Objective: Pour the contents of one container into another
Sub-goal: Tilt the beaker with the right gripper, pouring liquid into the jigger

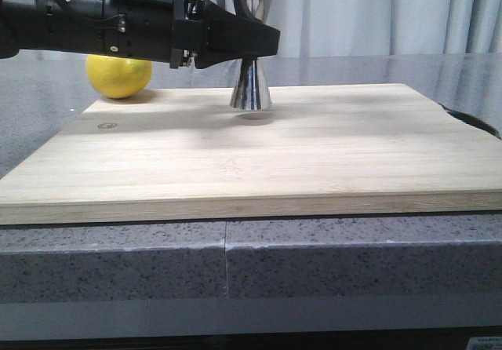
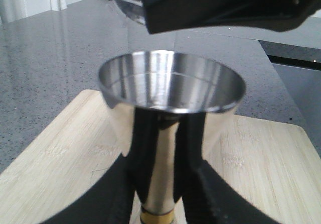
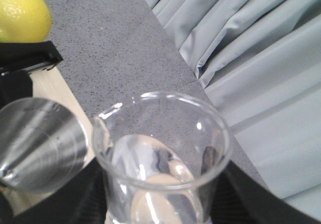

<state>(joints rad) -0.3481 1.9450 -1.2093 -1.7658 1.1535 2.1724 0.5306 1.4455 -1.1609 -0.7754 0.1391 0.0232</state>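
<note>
The steel jigger [image 2: 170, 83] is upright between the fingers of my left gripper [image 2: 168, 133], which is shut on its neck just above the gold band [image 2: 156, 217]. In the front view the left gripper [image 1: 263, 42] covers the neck; the lower cone [image 1: 249, 87] shows, its base at or just above the board. The clear glass beaker [image 3: 160, 153] is in my right gripper [image 3: 163, 199], shut on its sides. Its rim is close beside and above the jigger's open cup [image 3: 35, 143]. From the left wrist view, the beaker [image 2: 128, 5] hangs over the cup's far edge under a right finger [image 2: 225, 5].
A light wooden board [image 1: 251, 162] lies on the grey speckled counter [image 1: 329, 264]. A yellow lemon [image 1: 118, 75] rests at the board's far left corner and also shows in the right wrist view as the lemon [image 3: 22, 13]. Grey curtains [image 3: 251, 58] hang behind the counter.
</note>
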